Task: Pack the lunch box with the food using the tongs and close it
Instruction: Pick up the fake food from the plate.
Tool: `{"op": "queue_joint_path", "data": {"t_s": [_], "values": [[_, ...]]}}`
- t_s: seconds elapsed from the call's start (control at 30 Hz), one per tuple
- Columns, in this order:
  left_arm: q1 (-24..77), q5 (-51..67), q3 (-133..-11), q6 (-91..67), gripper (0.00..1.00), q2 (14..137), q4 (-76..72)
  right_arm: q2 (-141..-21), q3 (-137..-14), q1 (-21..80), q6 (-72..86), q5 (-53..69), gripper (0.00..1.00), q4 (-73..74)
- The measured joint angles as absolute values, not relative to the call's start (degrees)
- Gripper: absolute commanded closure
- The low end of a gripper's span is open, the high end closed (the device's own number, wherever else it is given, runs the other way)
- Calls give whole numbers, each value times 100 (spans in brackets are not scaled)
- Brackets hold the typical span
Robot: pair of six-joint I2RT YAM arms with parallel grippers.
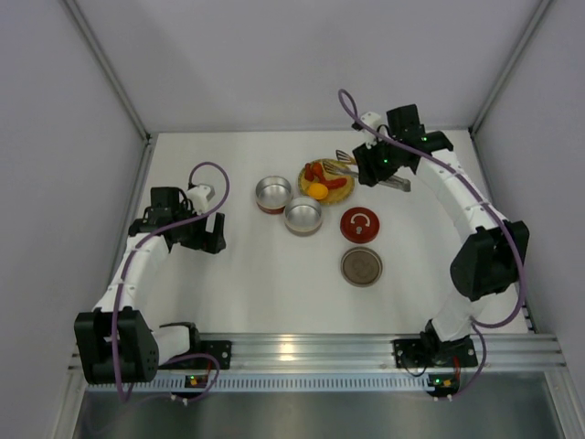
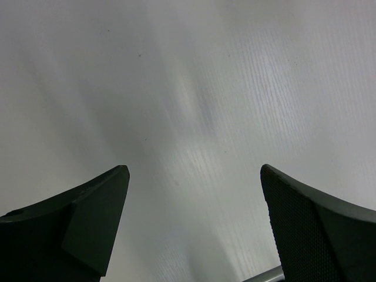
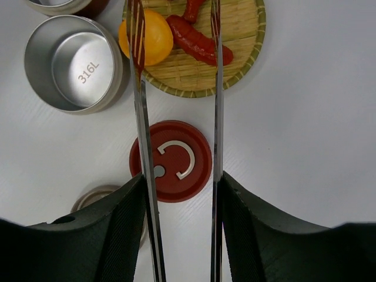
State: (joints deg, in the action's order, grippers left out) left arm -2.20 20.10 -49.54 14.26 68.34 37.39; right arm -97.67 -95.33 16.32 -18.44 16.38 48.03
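- Top external view: the woven plate [image 1: 327, 181] sat on the white table [image 1: 256, 293] and carried the orange ball [image 1: 316, 190] on its near-left part, with the red pieces [image 1: 336, 183] beside the ball.
- 2 open steel tins [image 1: 272, 194] stood just left of the plate, touching each other, and the nearer one was close to the plate's near-left rim.
- The red lid [image 1: 360, 224] lay near the plate's near-right side, and the grey lid [image 1: 361, 266] lay beyond it, farther from the plate.
- The right gripper [image 1: 364, 169] hung at the plate's right edge, clamped on the tongs [image 1: 345, 166], whose tips reached over the plate.
- The left gripper [image 1: 210, 242] was well apart from the plate, left of the tins.
- Left wrist view: the left gripper [image 2: 194, 223] had its 2 fingers [image 2: 94, 217] spread wide over bare table, holding nothing.
- Right wrist view: the right gripper [image 3: 179, 235] pressed its fingers [image 3: 117, 229] against the outsides of both arms of the tongs [image 3: 139, 117].
- The 2 arms stayed apart; 1 tip lay over the orange ball [image 3: 145, 36] and the other over a red piece [image 3: 200, 42] on the plate [image 3: 235, 64].
- The red lid [image 3: 170, 160] showed between the arms, below the plate.
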Motion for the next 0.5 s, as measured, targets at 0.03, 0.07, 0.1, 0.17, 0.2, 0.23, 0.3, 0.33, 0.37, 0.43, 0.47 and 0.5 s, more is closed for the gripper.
{"op": "queue_joint_path", "data": {"t_s": [0.03, 0.07, 0.1, 0.17, 0.2, 0.23, 0.3, 0.33, 0.37, 0.43, 0.47, 0.5], "values": [[-220, 2008, -4954, 1426, 2, 6836, 3739, -9845, -9542, 1693, -1896, 1584, 51, 4799], [-220, 2010, -4954, 1426, 2, 6838, 3739, -9929, -9557, 1763, -1946, 1520, 52, 4810], [-220, 2010, -4954, 1426, 2, 6840, 3739, -10005, -9572, 1820, -1988, 1472, 53, 4810], [-220, 2012, -4954, 1426, 2, 6851, 3739, -10114, -9579, 1916, -2038, 1413, 53, 4805], [-220, 2014, -4954, 1426, 2, 6864, 3739, -10167, -9579, 1953, -2043, 1385, 54, 4807], [-220, 2016, -4954, 1426, 2, 6879, 3736, -10195, -9579, 1981, -2043, 1369, 54, 4807], [-220, 2016, -4954, 1426, 2, 6921, 3739, -10259, -9581, 2012, -2018, 1354, 57, 4810], [-220, 2016, -4954, 1426, 2, 6932, 3736, -10285, -9581, 2014, -1975, 1354, 58, 4810], [-220, 2016, -4954, 1426, 2, 6941, 3736, -10320, -9583, 2014, -1920, 1350, 59, 4818], [-220, 2016, -4954, 1426, 2, 6947, 3736, -10381, -9612, 2012, -1763, 1341, 60, 4840], [-220, 2016, -4954, 1426, 2, 6952, 3734, -10405, -9612, 2012, -1671, 1345, 61, 4853], [-220, 2014, -4954, 1426, 2, 6954, 3739, -10418, -9612, 2012, -1590, 1356, 60, 4871]]}}
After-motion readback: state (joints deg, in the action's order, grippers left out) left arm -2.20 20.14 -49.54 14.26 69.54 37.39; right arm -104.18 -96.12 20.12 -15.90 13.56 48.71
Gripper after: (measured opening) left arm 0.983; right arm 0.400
